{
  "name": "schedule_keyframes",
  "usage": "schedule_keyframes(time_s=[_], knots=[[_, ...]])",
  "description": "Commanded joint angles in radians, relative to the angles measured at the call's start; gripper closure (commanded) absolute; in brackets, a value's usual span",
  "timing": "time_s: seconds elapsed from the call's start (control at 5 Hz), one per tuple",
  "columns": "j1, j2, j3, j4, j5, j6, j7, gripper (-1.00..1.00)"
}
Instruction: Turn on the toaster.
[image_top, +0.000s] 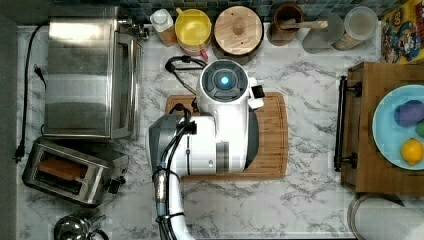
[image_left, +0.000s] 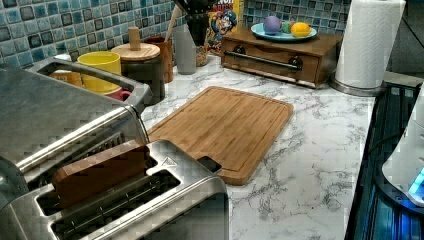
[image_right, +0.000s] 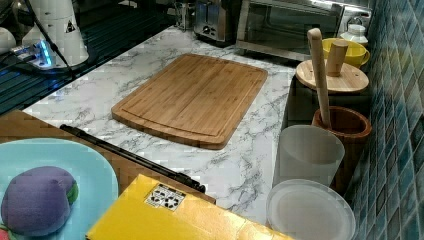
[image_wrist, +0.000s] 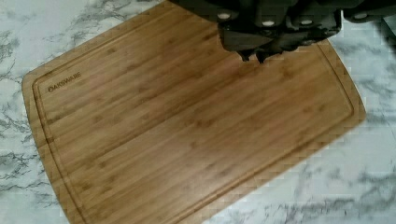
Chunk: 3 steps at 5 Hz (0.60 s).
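— Where is the toaster (image_top: 70, 172) from you?

— My tool (image_wrist: 256, 57) hangs over the cutting board (image_wrist: 187, 135), near one of its long edges, touching nothing. In the top view my arm covers the middle of that board, and the toaster sits well apart from it, toward the top view's lower left corner, just below the big toaster oven (image_top: 90, 72) on the tabletop (image_top: 300, 200).

— So which way do you go?

— Toward the top view's left and a bit down, I judge, off the board and across bare marble. The toaster's long axis runs roughly left to right in the top view, slightly tilted, and its black lever (image_top: 116, 185) is on the end that faces me. That end is the near one, so I need not reach round the body.

— Anything in the slots?

— A brown slab (image_left: 100, 170) stands in one slot, sticking up proud of the top.

— And your tool, released or clenched?

— The two tips look pressed together, clenched on nothing. I would press the lever down with them like that.
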Motion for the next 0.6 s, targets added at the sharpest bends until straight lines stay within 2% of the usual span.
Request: schedule_keyframes(time_s=[0.2,0.4,0.6], knots=[[0.103,-0.133,0.081,-0.108,0.117,0.053,-0.11,1.0],[0.136,-0.198,0.113,-0.139,0.133,-0.016,-0.066,1.0],[0.16,-0.255,0.144,-0.223,0.141,0.03,-0.025,1.0]])
